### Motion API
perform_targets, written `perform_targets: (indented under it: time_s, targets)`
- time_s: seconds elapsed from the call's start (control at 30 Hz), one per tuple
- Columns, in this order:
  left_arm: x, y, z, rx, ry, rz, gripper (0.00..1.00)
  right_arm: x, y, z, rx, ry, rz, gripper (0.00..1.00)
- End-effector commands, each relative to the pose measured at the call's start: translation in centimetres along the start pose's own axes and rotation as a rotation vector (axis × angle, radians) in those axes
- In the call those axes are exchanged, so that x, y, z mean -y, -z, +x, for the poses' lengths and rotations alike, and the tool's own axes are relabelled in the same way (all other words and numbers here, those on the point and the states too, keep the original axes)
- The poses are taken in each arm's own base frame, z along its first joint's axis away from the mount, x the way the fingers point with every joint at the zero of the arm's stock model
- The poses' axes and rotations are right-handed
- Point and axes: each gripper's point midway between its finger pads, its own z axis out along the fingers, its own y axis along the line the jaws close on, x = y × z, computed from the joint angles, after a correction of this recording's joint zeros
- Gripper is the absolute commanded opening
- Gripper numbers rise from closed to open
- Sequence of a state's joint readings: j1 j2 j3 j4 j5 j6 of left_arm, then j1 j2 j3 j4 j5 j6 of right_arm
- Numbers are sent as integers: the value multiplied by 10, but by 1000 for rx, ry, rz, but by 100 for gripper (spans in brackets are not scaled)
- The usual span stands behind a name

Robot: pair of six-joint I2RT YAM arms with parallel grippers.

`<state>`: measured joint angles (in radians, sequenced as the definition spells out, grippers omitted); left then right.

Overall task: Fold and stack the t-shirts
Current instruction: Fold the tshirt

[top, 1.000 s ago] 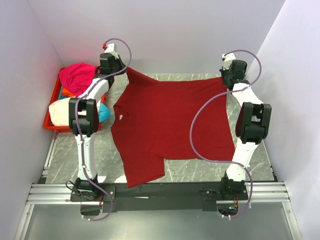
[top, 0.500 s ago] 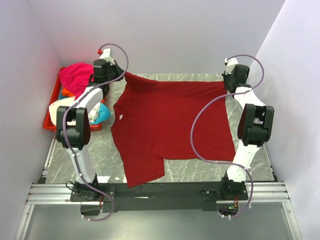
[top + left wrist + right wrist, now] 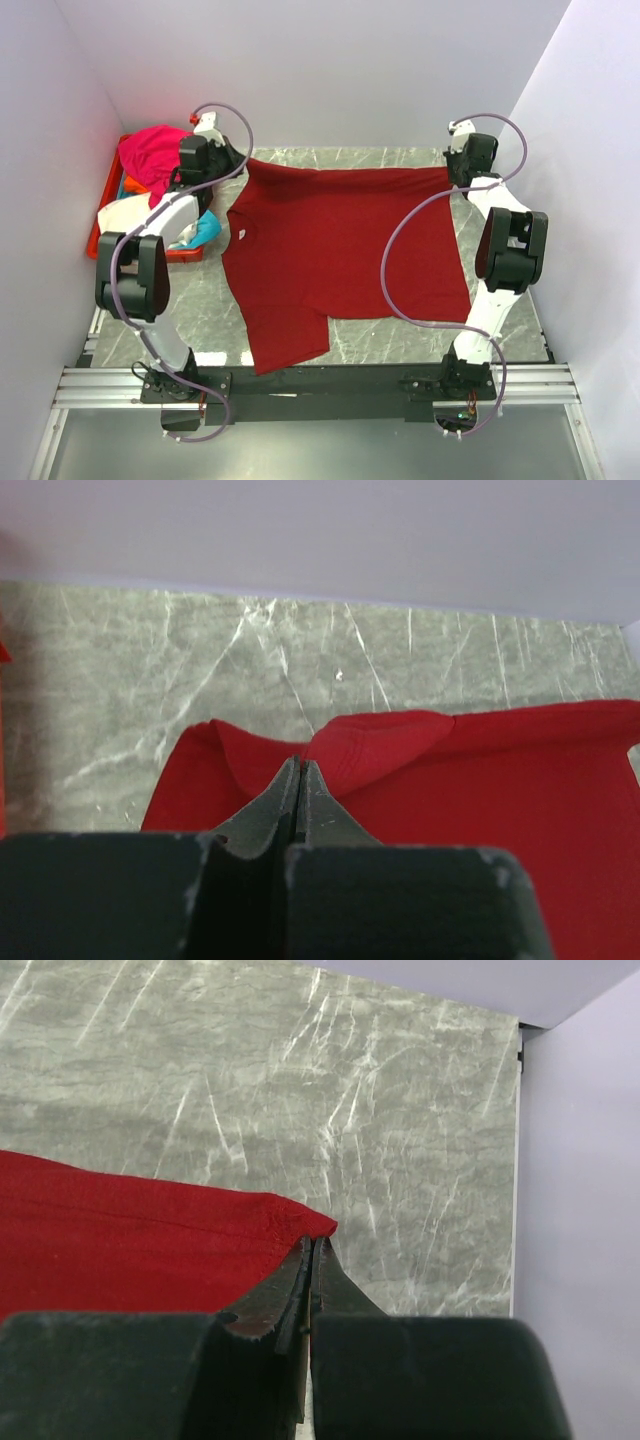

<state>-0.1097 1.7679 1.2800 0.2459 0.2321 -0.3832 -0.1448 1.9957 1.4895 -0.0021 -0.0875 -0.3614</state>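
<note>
The left gripper [image 3: 300,768] and right gripper [image 3: 312,1245] were clamped shut on the far corners of the dark red t-shirt [image 3: 340,250], which lay spread on the table [image 3: 210,300], apparently flattening it before a matched, even fold.

Red crate [image 3: 180,254] far left on grey marble table [image 3: 210,305]; white walls.

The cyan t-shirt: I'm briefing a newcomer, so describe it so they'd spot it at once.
Find the red crate at the left edge of the table, heaped with shirts. At its near right corner, beside the cream-white t-shirt, the cyan t-shirt peeks out. It is the only blue-green cloth there.
</note>
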Motion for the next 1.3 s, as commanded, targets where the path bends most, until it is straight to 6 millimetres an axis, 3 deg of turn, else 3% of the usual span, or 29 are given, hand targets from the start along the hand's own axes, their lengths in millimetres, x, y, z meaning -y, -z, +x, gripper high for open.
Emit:
perform_targets:
  time_s: [0.0, 0.47, 0.8, 1.27]
  targets:
    - [19, 20, -30, 87, -21, 51, 0, 24, 17, -28, 79, 15, 74, 0]
    - [17, 35, -10, 43, -18, 29, 0, 25, 27, -13, 52, 39, 72, 0]
    - [9, 43, 6, 10, -17, -8, 0, 14, 39, 5, 27, 55, 33, 0]
    - [4, 45, 10, -15, -39, -33, 0, -3, 53, 31, -8, 86, -28, 0]
